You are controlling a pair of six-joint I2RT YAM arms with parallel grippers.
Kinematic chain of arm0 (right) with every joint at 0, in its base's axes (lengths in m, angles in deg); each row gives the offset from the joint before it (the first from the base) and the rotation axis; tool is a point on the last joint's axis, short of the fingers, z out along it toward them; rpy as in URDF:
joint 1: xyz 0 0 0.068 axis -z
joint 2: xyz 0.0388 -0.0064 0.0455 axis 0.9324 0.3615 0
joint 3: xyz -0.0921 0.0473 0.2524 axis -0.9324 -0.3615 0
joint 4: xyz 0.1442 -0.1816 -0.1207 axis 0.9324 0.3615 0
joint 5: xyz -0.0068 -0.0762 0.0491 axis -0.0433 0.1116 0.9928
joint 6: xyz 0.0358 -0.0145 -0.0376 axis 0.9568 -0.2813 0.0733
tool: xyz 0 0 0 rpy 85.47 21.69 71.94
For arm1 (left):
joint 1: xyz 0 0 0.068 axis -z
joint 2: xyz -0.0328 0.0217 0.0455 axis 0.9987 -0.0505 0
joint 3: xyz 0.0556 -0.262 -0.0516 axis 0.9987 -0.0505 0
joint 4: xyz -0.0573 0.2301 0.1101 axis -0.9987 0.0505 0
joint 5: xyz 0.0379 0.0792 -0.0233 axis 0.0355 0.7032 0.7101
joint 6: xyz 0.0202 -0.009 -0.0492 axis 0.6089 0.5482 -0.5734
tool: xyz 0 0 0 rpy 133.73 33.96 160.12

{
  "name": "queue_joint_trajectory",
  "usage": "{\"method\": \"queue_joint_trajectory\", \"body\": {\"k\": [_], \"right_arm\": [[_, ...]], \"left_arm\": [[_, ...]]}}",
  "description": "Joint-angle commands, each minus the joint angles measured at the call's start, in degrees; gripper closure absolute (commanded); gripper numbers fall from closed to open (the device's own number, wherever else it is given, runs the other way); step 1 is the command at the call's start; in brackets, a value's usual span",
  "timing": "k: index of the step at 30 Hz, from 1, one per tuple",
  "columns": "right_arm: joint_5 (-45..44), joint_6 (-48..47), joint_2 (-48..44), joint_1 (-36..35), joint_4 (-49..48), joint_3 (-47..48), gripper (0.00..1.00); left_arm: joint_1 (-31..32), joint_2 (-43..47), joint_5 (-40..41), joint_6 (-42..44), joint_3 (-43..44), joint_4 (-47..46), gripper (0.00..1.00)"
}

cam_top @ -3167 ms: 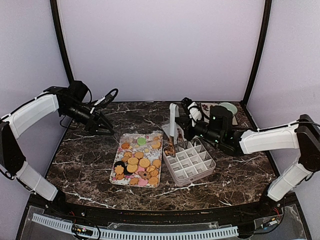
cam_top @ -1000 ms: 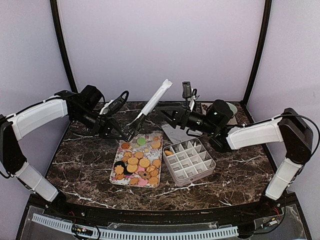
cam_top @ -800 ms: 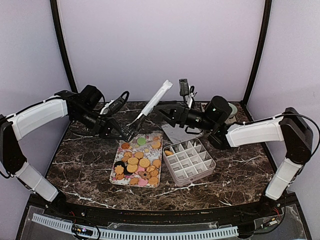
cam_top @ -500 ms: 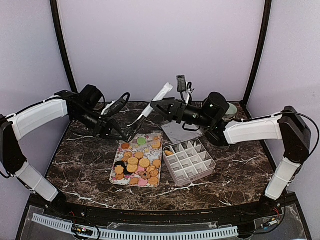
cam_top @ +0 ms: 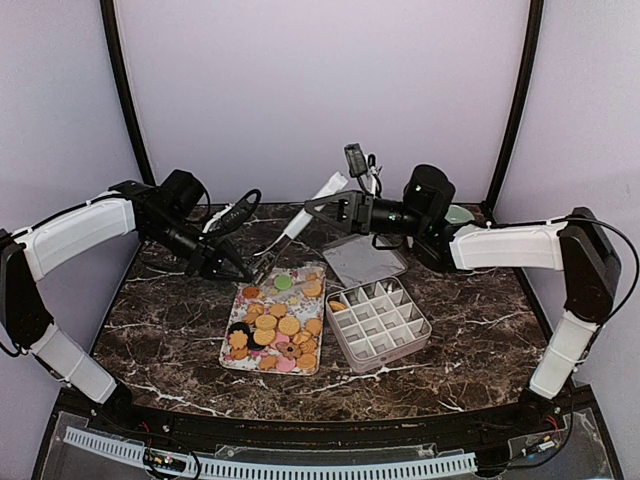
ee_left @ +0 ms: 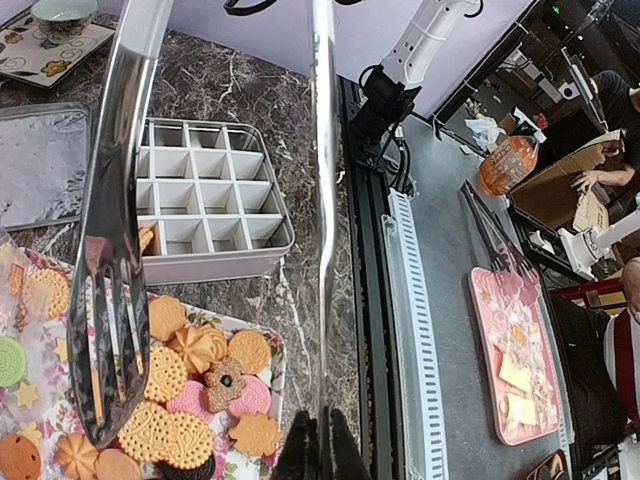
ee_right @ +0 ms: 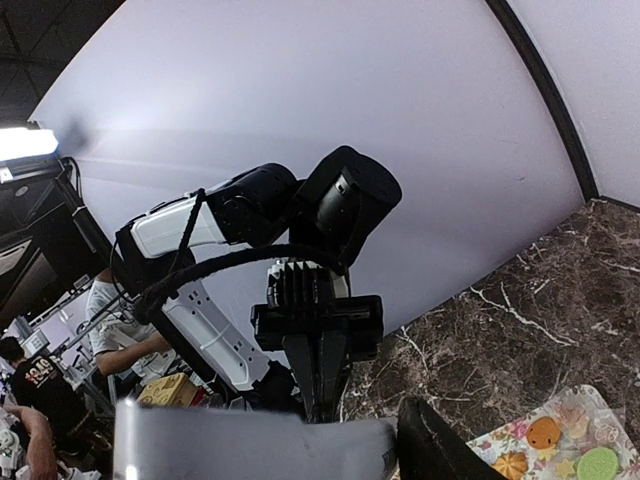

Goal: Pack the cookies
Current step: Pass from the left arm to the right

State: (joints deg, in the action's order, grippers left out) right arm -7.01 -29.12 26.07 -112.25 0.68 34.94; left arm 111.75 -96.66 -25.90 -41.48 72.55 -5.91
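Overhead first: the cookies [cam_top: 272, 325] lie crowded on a flowered tray [cam_top: 226, 358] at mid-bench [cam_top: 170, 320]. A gridded box [cam_top: 385, 356] stands just to its right, with the clear lid [cam_top: 365, 262] flat behind it. One cookie sits in the box's leftmost corner cell; the other cells seen are bare. The tongs [cam_top: 300, 213] slant in the air above the tray's far end, spanning from the left claw [cam_top: 243, 268] to the right claw [cam_top: 312, 207].

Left wrist view: the left claw is pinched tight on one thin blade of the tongs, seen edge-on. The other blade's scalloped tip hangs over the cookies, not touching any. The single packed cookie shows in a box cell nearest the tray.

Right wrist view: the pale tongs handle fills the lower frame, with one dark finger [ee_right: 440, 445] just beside it. Whether the right claw is clamped or spread, I cannot tell.

Assessment: packing has barely begun. One cookie is boxed, and the rest are on the tray awaiting transfer.
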Motion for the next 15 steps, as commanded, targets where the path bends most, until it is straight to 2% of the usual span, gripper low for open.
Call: {"method": "queue_joint_trajectory", "body": {"k": [1,4,12,15], "right_arm": [[6.7,1.1,1.4,-0.1,1.9,3.2,0.41],[6.5,1.0,1.4,-0.1,1.8,2.9,0.42],[6.2,-3.2,0.8,-0.2,8.3,4.6,0.55],[4.8,-4.9,-0.7,-0.2,9.0,3.5,0.57]], "left_arm": [[-0.3,1.9,0.5,1.4,-0.4,0.3,1.0],[-0.2,1.9,0.7,1.6,-0.6,0.3,1.0],[-0.2,1.8,1.9,1.8,-0.7,0.3,1.0],[-0.2,1.7,2.5,1.8,-0.9,0.1,0.96]]}}
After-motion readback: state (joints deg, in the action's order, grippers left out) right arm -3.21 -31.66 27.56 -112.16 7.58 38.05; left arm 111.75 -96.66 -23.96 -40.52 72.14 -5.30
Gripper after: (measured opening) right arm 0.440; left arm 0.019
